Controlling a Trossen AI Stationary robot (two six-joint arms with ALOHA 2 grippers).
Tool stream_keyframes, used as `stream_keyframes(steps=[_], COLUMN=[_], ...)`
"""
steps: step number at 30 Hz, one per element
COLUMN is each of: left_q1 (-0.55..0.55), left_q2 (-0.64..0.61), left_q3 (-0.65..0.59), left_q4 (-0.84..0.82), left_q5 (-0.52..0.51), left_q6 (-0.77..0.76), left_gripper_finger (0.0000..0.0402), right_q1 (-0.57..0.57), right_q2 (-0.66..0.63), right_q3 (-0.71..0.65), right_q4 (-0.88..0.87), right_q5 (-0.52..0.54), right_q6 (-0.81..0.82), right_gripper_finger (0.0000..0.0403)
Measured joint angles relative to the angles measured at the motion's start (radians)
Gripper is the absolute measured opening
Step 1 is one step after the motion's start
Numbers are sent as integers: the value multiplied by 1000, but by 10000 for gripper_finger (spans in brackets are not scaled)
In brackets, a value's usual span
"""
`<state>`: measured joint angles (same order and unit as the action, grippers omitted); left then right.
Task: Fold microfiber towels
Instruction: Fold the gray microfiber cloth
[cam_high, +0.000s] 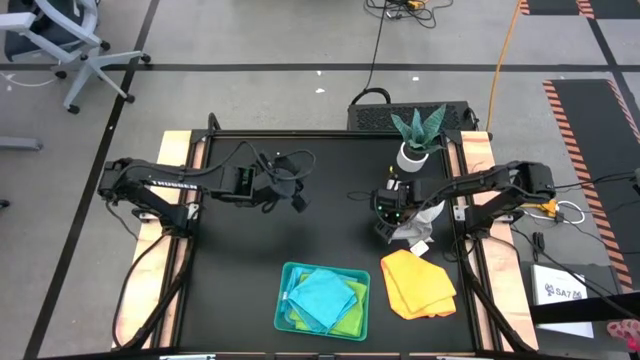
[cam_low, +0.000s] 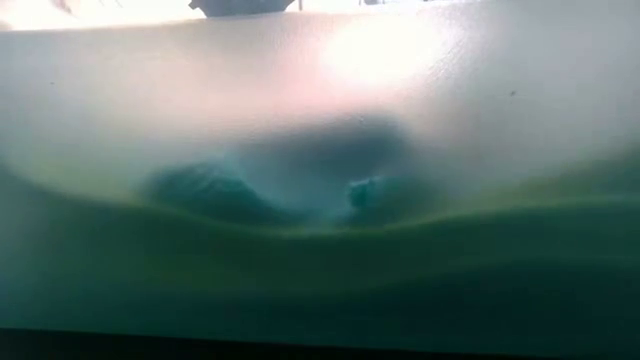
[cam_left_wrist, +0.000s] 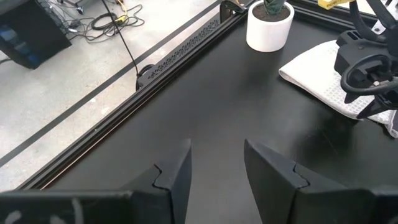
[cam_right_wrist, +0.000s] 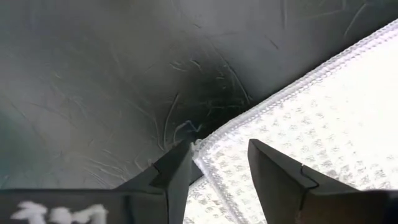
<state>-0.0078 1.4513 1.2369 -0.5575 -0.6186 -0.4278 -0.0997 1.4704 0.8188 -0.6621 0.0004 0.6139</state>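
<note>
Jaws of my right gripper (cam_right_wrist: 217, 163) stand apart over the white towel's (cam_right_wrist: 323, 130) edge on the desk (cam_high: 250, 240); left gripper (cam_left_wrist: 214, 165) waits, narrowly parted.

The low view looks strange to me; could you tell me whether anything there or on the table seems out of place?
Yes: the low view is blocked by the blurred side of the green-teal plastic bin right before its lens. On the table, the grey-white towel lies crumpled under the right pincer, whose open jaws straddle its hem.
</note>
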Motion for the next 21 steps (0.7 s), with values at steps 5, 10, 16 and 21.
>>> stream_keyframes(steps=[5, 10, 16, 21], left_q1=[0, 0, 0, 0], left_q2=[0, 0, 0, 0], left_q3=[0, 0, 0, 0], left_q4=[0, 0, 0, 0], left_q5=[0, 0, 0, 0], left_q6=[0, 0, 0, 0], left_gripper_finger=[150, 149, 150, 150], right_q1=[0, 0, 1, 0], right_q2=[0, -1, -1, -1], right_q3=[0, -41, -67, -68], right_q4=[2, 76, 102, 112], right_q5=[0, 1, 21, 22], right_q6=[-1, 18, 52, 55], right_gripper_finger=[143, 145, 131, 73])
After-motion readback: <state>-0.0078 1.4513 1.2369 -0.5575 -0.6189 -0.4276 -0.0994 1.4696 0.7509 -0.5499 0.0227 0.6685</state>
